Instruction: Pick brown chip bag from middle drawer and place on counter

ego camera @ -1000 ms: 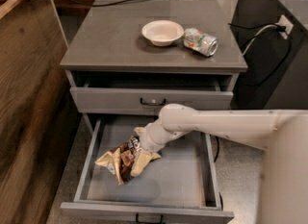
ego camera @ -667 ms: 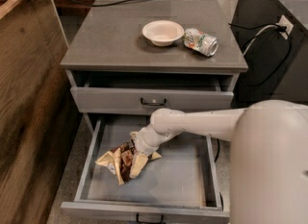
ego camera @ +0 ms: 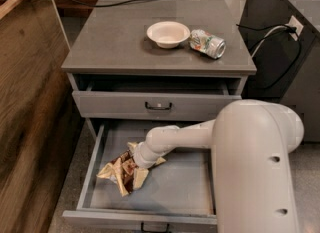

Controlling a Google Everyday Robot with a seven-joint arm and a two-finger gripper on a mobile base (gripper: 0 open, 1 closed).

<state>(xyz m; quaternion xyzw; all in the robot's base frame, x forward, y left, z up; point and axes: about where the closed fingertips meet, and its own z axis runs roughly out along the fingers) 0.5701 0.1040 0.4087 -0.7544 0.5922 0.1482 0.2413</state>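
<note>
The brown chip bag [ego camera: 123,173] lies crumpled on the floor of the open middle drawer [ego camera: 186,189], in its left half, with its tan ends sticking out. My gripper [ego camera: 136,161] is down in the drawer at the bag's right upper edge, touching or pressing into it. The white wrist covers the gripper's end. The grey counter [ego camera: 125,37] is the cabinet's top, above and behind the drawer.
A white bowl [ego camera: 168,33] and a silver-green can [ego camera: 207,43] lying on its side sit on the counter's right half. A partly open drawer [ego camera: 158,106] is above the open one. A brown wooden panel [ego camera: 25,107] stands at the left. My bulky white arm [ego camera: 255,167] fills the right foreground.
My gripper has moved a little left and forward onto the bag. My arm's large elbow has swung into the right foreground. The bag lies where it was.
</note>
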